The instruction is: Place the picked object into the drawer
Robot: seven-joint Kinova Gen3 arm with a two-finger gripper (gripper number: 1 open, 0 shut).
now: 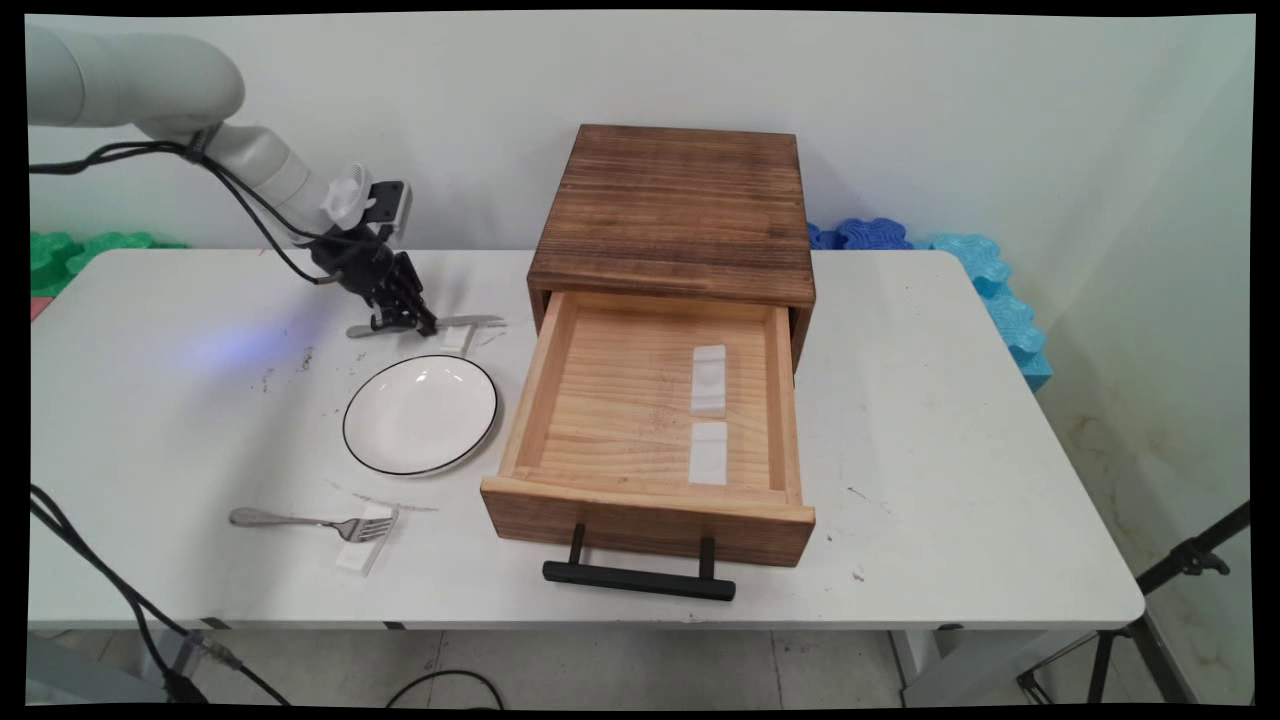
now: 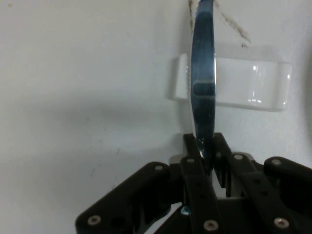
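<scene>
White worktop (image 1: 900, 420) below: my gripper (image 1: 405, 318) pinches the knife (image 1: 470, 322), whose blade rests on a little block (image 2: 253, 83), easy to grab.

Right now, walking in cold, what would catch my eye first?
Likely the wooden box in the middle of the table, its drawer pulled wide open. Left of it, the arm's black tool pinches a table knife just behind a white plate.
</scene>
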